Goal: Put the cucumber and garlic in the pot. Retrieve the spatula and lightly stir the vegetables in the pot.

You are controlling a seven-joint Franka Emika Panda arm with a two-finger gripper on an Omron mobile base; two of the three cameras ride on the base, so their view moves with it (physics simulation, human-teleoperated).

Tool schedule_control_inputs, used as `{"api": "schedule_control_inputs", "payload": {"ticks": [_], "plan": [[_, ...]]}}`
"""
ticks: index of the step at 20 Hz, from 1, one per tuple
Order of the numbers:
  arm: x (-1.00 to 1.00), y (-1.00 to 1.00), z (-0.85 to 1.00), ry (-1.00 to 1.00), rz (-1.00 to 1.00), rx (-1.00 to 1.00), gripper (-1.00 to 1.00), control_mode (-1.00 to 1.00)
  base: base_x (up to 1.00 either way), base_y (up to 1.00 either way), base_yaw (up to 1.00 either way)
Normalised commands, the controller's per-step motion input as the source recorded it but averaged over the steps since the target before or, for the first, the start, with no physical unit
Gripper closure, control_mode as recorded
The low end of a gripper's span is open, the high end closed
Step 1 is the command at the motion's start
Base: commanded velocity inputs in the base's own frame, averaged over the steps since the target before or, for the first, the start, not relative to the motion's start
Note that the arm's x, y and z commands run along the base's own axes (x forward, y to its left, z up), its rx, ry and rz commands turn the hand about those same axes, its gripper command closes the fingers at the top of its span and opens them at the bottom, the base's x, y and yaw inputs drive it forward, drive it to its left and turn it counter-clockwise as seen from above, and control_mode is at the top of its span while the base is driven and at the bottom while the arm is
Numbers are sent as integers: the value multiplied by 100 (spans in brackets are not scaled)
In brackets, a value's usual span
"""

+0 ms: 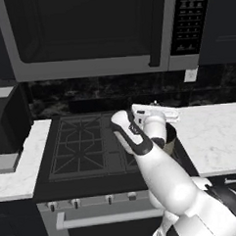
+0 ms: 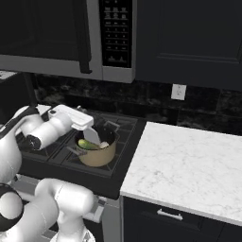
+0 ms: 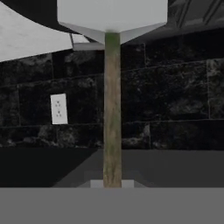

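The cream-tan pot (image 2: 98, 155) stands on the stove's near right burner. In it lie the yellow-green cucumber (image 2: 85, 144) at the left and the small pale garlic (image 2: 104, 145) at the right. My gripper (image 2: 86, 126) hovers just above the pot's rim, shut on the spatula. The spatula's white blade (image 2: 92, 136) slants down into the pot between the two vegetables. In the hand view the wooden handle (image 3: 112, 109) runs straight up from my gripper (image 3: 112, 183) to the white blade (image 3: 112, 15). From the left, my arm hides most of the pot (image 1: 173, 134).
A black gas stove (image 1: 87, 143) lies under a microwave (image 1: 91, 33). White marble counter (image 2: 189, 165) stretches to the right, with an outlet (image 2: 178, 91) on the dark backsplash. A dark appliance (image 1: 5, 121) stands on the left counter.
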Motion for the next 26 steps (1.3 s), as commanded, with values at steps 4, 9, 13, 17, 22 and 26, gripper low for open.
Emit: {"api": "schedule_control_inputs", "payload": {"ticks": [4, 9, 13, 17, 22, 26], "plan": [[1, -19, -23, 0, -15, 13, 100, -100, 0, 0, 0], [1, -25, -24, 0, -12, 3, 100, -100, 0, 0, 0], [0, -35, -38, 0, -12, 0, 100, -100, 0, 0, 0], [0, -29, -47, -4, -7, 0, 100, -100, 0, 0, 0], [0, -2, -69, -5, -1, -2, 100, -100, 0, 0, 0], [0, 10, -75, -1, 0, 0, 100, -100, 0, 0, 0]]}}
